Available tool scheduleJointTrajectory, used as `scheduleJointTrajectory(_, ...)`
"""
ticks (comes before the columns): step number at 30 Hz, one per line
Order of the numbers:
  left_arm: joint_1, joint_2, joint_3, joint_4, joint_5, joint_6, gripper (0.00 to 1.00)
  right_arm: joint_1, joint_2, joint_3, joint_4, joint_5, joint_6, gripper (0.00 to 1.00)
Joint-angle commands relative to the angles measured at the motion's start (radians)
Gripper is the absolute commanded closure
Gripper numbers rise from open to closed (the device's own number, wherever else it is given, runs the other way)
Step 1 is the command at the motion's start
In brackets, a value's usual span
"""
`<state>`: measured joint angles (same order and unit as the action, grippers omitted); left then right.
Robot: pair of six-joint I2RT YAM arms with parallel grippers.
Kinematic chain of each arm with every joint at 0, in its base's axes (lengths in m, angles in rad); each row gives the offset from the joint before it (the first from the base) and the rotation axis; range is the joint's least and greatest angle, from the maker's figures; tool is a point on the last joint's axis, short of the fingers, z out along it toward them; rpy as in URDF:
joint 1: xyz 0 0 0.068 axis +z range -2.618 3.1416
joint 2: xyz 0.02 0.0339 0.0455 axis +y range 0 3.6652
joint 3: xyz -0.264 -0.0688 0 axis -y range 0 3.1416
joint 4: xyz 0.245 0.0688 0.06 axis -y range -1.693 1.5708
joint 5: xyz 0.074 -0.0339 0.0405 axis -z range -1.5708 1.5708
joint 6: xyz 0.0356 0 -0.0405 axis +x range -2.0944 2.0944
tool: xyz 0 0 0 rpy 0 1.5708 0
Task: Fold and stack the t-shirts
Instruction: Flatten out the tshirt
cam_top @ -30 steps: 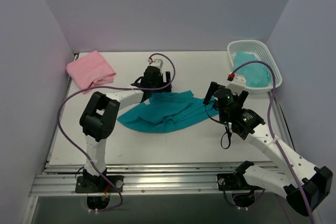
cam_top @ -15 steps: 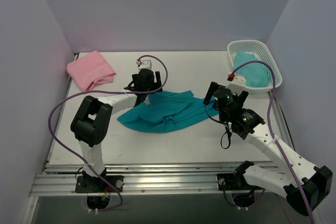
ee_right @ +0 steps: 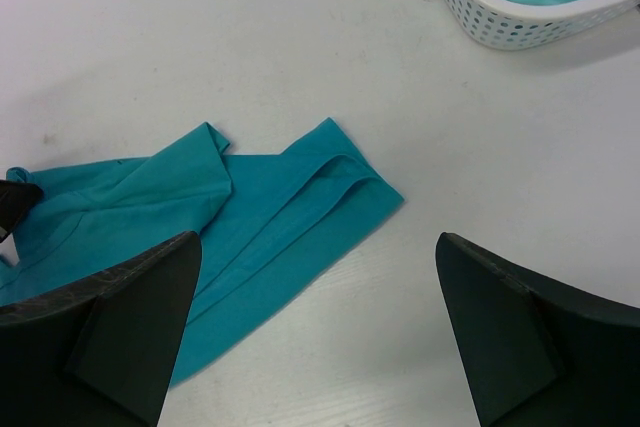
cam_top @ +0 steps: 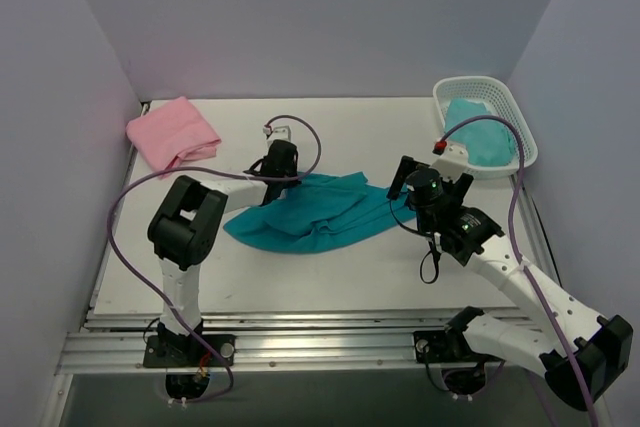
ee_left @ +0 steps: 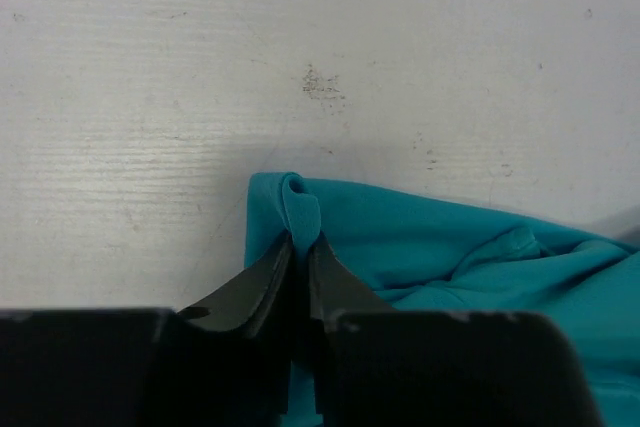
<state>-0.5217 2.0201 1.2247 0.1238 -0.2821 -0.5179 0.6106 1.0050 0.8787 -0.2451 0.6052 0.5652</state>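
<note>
- Left hand (ee_left: 300,245) has shifted and dropped within the last second; it now pinches the far corner of the teal shirt (cam_top: 320,212).
- Right hand (ee_right: 315,247) is wide open and empty above the shirt's right end.
- Teal shirt lies crumpled mid-table (cam_top: 350,277); pink shirt (cam_top: 172,132) sits folded at the far left. Folding is probably starting.

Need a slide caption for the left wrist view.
Left fingers pinching a raised edge fold of the teal t-shirt on the white table.

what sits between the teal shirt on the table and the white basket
Nothing: only bare table between the teal shirt and the basket, clearest in the right wrist view.
</note>
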Motion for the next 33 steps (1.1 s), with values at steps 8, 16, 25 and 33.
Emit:
scheduleJointTrajectory(8,-0.035,-0.194,0.041,-0.050,-0.072,0.088,0.98,0.006,-0.006,-0.004,-0.007,0.045,0.012,0.00)
scheduleJointTrajectory(16,-0.063,-0.702,0.053,-0.292,-0.032,0.176,0.98,0.006,0.007,-0.012,0.029,0.018,0.010,0.00)
scheduleJointTrajectory(25,-0.074,-1.219,-0.195,-0.294,0.100,0.162,0.93,0.020,0.067,-0.015,0.069,-0.035,0.016,0.00)
scheduleJointTrajectory(33,-0.077,-1.121,-0.053,-0.310,0.160,0.190,0.96,0.051,0.093,0.019,0.084,-0.094,0.035,0.01)
